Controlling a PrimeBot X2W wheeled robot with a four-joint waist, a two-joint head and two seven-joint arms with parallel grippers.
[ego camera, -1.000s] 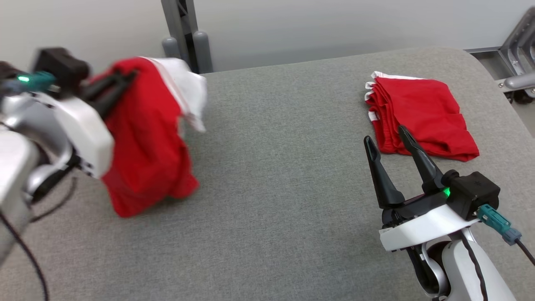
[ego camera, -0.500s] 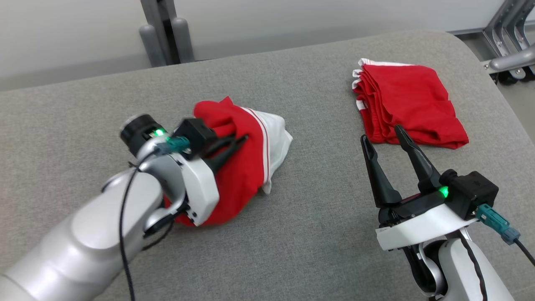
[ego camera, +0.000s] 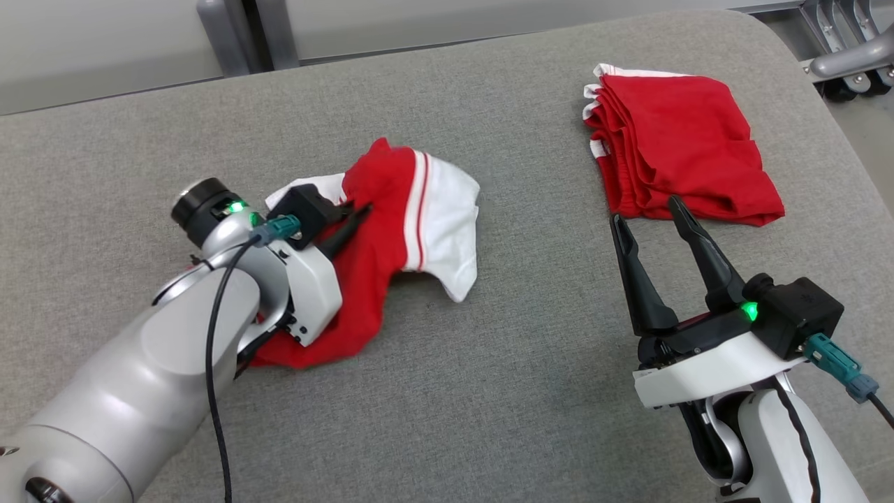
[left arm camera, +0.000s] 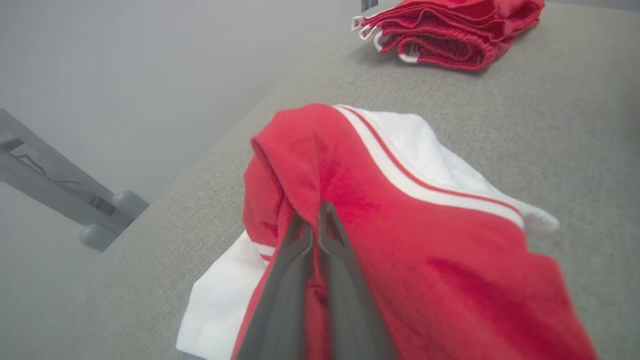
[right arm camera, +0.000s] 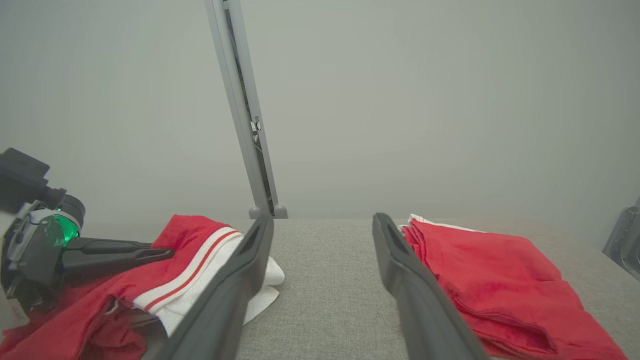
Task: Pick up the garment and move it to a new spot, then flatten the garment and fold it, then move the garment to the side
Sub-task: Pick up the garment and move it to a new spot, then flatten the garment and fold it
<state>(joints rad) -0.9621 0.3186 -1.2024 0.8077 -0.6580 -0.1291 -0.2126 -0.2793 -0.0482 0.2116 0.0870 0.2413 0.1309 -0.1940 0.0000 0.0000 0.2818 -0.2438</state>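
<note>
The garment [ego camera: 380, 209] is red with a white panel and stripes, and it lies crumpled on the grey table [ego camera: 489, 391], left of centre. My left gripper [ego camera: 362, 209] is shut on a red fold near the garment's top. In the left wrist view the closed fingers [left arm camera: 320, 235] pinch that garment [left arm camera: 400, 220] fold, with the cloth draping down both sides. My right gripper [ego camera: 644, 212] stands open at the lower right, holding nothing. From the right wrist view, the right gripper [right arm camera: 324, 220] looks across at the garment [right arm camera: 200, 250] and the left gripper [right arm camera: 165, 253].
A folded pile of red clothes [ego camera: 681, 150] lies at the table's back right, just beyond my right fingertips; the pile [left arm camera: 450, 30] also shows far off in the left wrist view. Grey metal posts [ego camera: 223, 35] stand behind the table, and a metal frame [ego camera: 845, 49] at the far right.
My left arm has swung in from the left and come down, bringing the hanging garment onto the table, where its white panel now spreads out. The head camera tilted down. The right gripper has stayed put.
</note>
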